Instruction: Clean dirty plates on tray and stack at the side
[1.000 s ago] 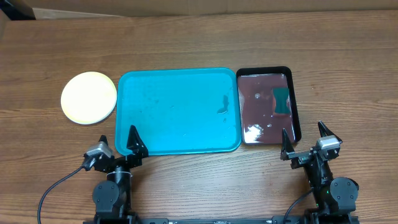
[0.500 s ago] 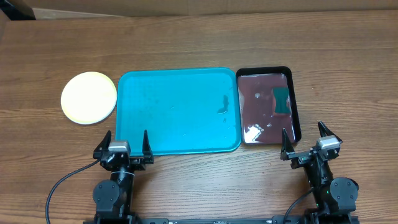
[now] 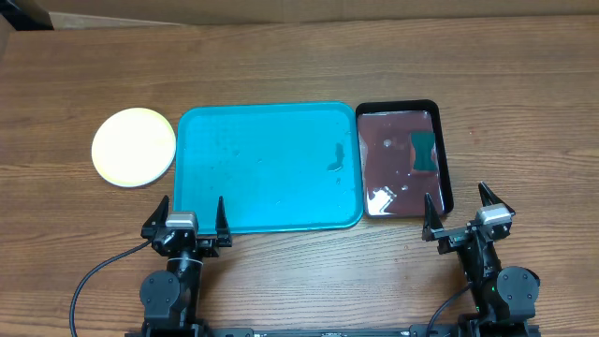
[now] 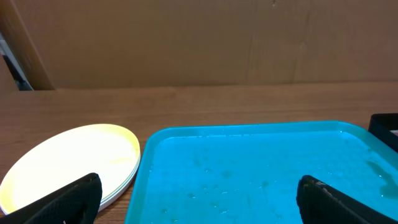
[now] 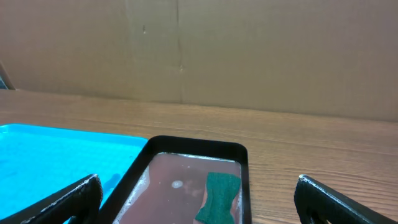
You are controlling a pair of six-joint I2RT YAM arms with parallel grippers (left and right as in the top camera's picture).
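The turquoise tray lies mid-table with only a few droplets and a small dark mark on it; it also shows in the left wrist view. The plates sit stacked on the wood left of the tray, yellow-green one on top; in the left wrist view the stack shows layered rims. My left gripper is open and empty at the tray's near left corner. My right gripper is open and empty near the black tray's front edge.
A narrow black tray of dark reddish liquid stands against the turquoise tray's right side, with a green sponge in it, also seen in the right wrist view. A cardboard wall runs along the table's back.
My left gripper has turned from an angled pose to face straight toward the tray. The right arm and all objects stayed still.
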